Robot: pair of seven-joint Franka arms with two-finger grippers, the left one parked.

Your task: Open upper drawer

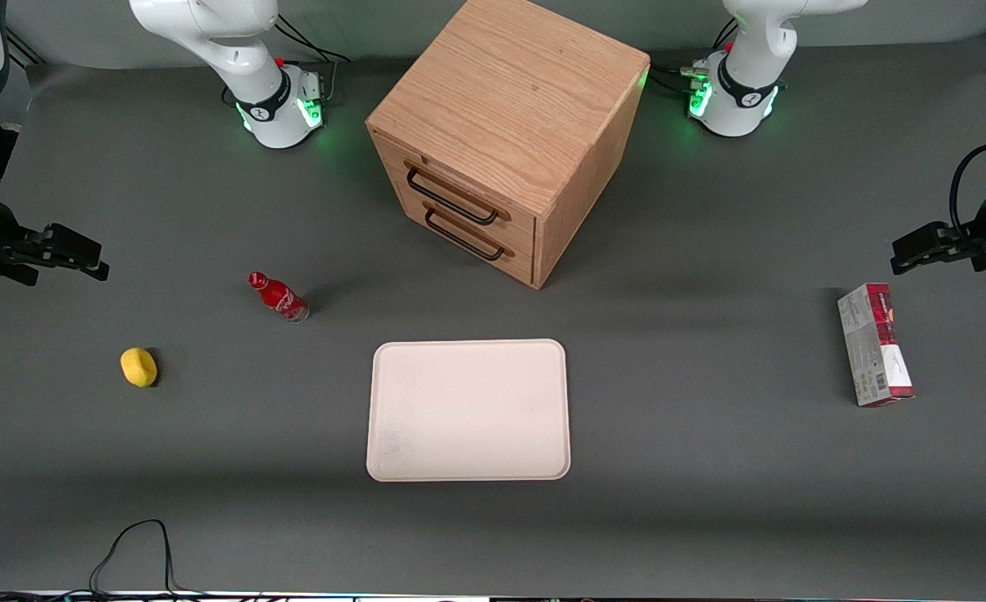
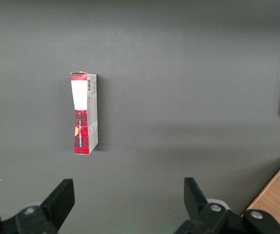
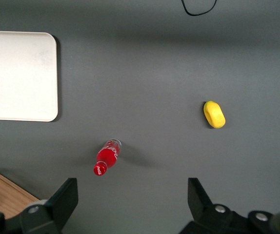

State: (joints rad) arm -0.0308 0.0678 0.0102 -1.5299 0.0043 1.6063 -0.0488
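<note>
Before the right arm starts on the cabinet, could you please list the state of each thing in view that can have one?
upper drawer: shut, handle untouched.
lower drawer: shut.
gripper: open, holding nothing, at the working arm's end of the table, far from the cabinet.
red bottle: lying on its side, capped.
tray: flat, nothing on it.
red and grey box: lying on its side.

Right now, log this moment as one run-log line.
phase: pre-approach | gripper: open, empty, at working arm's table end | upper drawer: closed, handle untouched | lower drawer: closed
</note>
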